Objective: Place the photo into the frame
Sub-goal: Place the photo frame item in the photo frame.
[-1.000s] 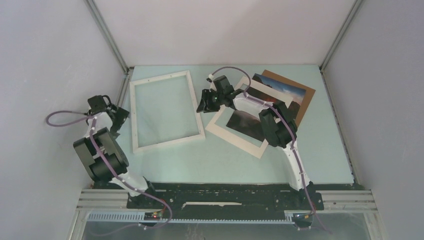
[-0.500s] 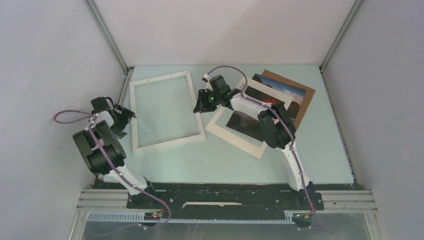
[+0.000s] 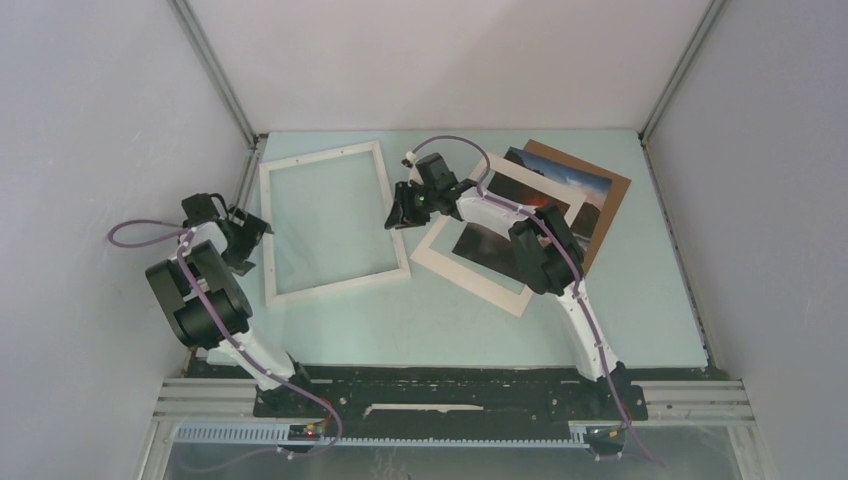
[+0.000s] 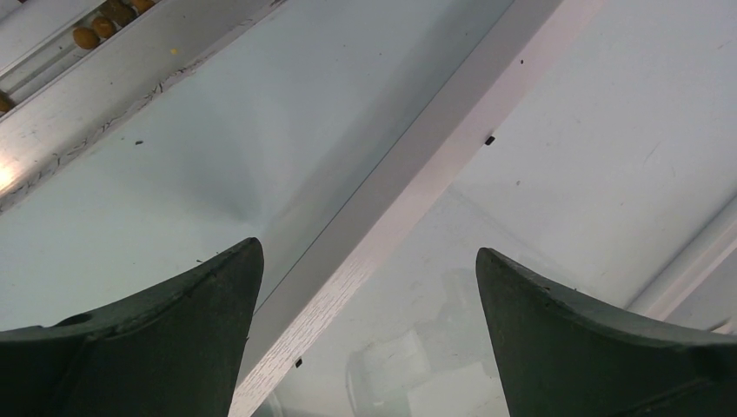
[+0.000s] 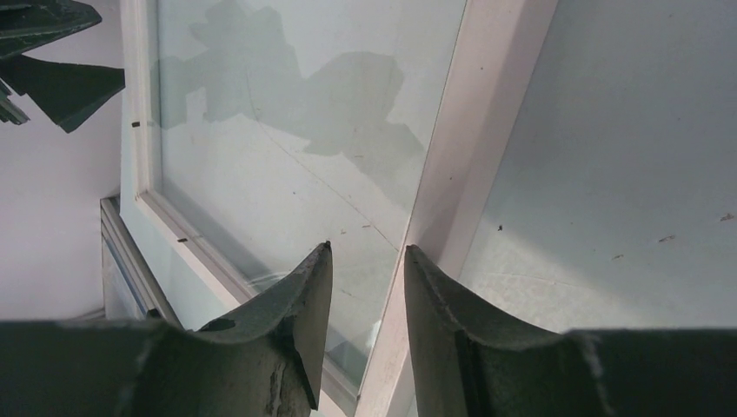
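while the thin white wood-grain frame (image 3: 320, 154) lies flat on the pale-green surface (image 3: 450, 330), the white-bordered landscape photo (image 3: 485, 248) lies beside it. right tool (image 5: 367, 248): narrower than before. left tool (image 4: 365, 252): wide.

No legible txt, labels, nos.

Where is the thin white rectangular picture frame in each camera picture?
Top external: thin white rectangular picture frame, left of centre.
Left wrist: one rail crosses diagonally under the open left tool.
Right wrist: one rail runs up from the right tool.
Shared landmark: its glass pane.
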You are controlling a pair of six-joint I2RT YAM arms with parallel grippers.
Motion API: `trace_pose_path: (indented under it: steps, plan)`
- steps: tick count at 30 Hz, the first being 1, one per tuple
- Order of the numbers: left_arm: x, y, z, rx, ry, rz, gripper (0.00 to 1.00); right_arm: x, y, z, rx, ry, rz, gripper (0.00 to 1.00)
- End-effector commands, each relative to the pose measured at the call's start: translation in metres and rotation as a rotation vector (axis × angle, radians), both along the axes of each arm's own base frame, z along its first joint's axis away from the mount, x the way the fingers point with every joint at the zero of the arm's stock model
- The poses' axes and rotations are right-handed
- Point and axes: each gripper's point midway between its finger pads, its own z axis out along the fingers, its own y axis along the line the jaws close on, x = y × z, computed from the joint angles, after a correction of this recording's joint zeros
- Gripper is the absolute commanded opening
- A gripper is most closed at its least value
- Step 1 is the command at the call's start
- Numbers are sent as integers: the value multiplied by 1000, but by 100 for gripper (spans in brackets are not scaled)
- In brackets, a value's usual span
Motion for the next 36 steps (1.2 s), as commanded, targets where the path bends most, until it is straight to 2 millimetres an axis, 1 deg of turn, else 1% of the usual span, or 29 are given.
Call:
trace_pose_path:
  steps: [1, 5, 8, 10, 11, 14, 16, 19, 21, 23, 24, 26, 28, 31, 33, 36]
  plan:
    - [8, 0, 6, -10, -35, -16, 100, -1, 9, 0, -4, 7, -1, 45]
    - [8, -2, 5, -20, -35, -15, 100, -6, 19, -10, -9, 34, 19, 44]
    - [8, -5, 3, -26, -34, -18, 100, -13, 34, -10, 16, 49, 46, 44]
    - [8, -8, 3, -30, -36, -24, 100, -14, 40, -5, 36, 48, 56, 44]
    - [8, -8, 3, -30, -37, -24, 100, -14, 43, 2, 52, 39, 61, 45]
    - [9, -10, 2, -32, -35, -29, 100, 0, 41, 31, 96, -9, 51, 46]
    - [9, -9, 5, -17, -34, -38, 100, 10, 30, 52, 103, -35, 37, 48]
    - [8, -6, 13, 24, -30, -49, 100, 25, 5, 84, 104, -108, -6, 53]
    - [9, -3, 19, 42, -37, -54, 100, 37, -8, 93, 109, -143, -39, 61]
    - [11, -4, 22, 46, -44, -59, 100, 54, -14, 91, 114, -171, -60, 65]
    - [13, -5, 23, 44, -48, -64, 100, 66, -15, 84, 108, -181, -73, 68]
    - [18, -7, 26, 39, -58, -66, 100, 83, -14, 74, 86, -186, -88, 71]
    - [28, -7, 31, 35, -80, -67, 100, 95, -9, 68, 92, -193, -92, 72]
    - [45, 1, 42, 31, -112, -37, 100, 108, 0, 65, 126, -202, -111, 71]
    - [56, 10, 44, 51, -116, -15, 100, 115, 1, 64, 134, -202, -135, 71]
    - [66, 22, 36, 61, -83, 3, 100, 120, -5, 50, 97, -196, -173, 73]
